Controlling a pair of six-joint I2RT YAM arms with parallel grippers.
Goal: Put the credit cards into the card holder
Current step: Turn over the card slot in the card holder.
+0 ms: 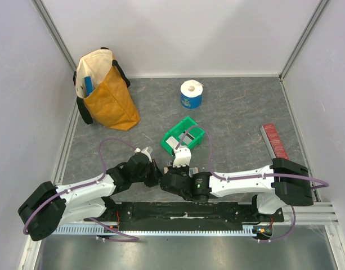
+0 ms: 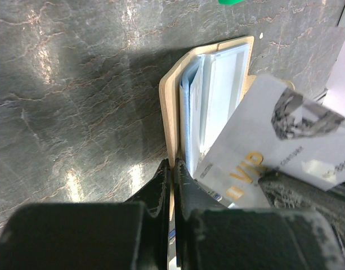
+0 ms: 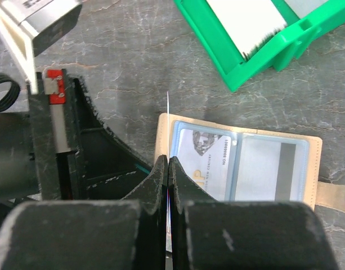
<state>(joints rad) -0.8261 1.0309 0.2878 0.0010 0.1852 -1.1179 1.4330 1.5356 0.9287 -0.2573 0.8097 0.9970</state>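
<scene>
The tan card holder (image 2: 169, 107) lies open on the table, its clear pockets facing up. It also shows in the right wrist view (image 3: 314, 169). My left gripper (image 2: 173, 169) is shut on the edge of its cover. My right gripper (image 3: 169, 163) is shut on a white credit card (image 2: 262, 135) with "VIP" print, held tilted over the holder's pockets. In the right wrist view this card (image 3: 168, 124) shows edge-on. A VIP-printed card (image 3: 209, 160) shows in the holder's left pocket. In the top view both grippers (image 1: 155, 171) (image 1: 167, 174) meet near the front middle, and the holder is hidden there.
A green bin (image 1: 196, 126) with more pale cards (image 3: 248, 22) stands just beyond the grippers. A red ridged strip (image 1: 275, 140) lies at the right. A yellow bag (image 1: 107, 95) and a blue-and-white roll (image 1: 191, 94) stand at the back.
</scene>
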